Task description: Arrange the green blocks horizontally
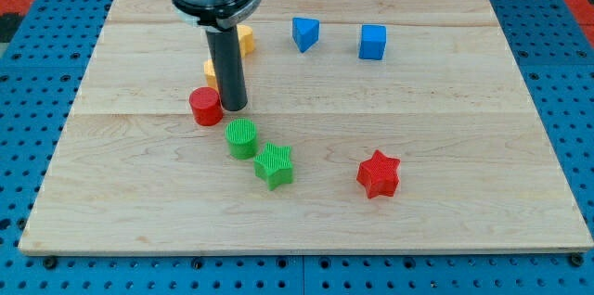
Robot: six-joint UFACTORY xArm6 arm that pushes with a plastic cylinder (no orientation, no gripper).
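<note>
A green round block (241, 137) lies left of the board's middle. A green star block (275, 165) lies just below and to the right of it, nearly touching. My tip (233, 107) rests on the board just above the green round block, right beside a red round block (205, 107) on its left. The rod hides part of a yellow block (212, 73) behind it.
Another yellow block (245, 39) shows beside the rod near the view's top. A blue triangular block (304, 32) and a blue cube (372, 42) lie at the top middle. A red star block (379, 174) lies at lower right. The wooden board (464, 109) sits on a blue pegboard.
</note>
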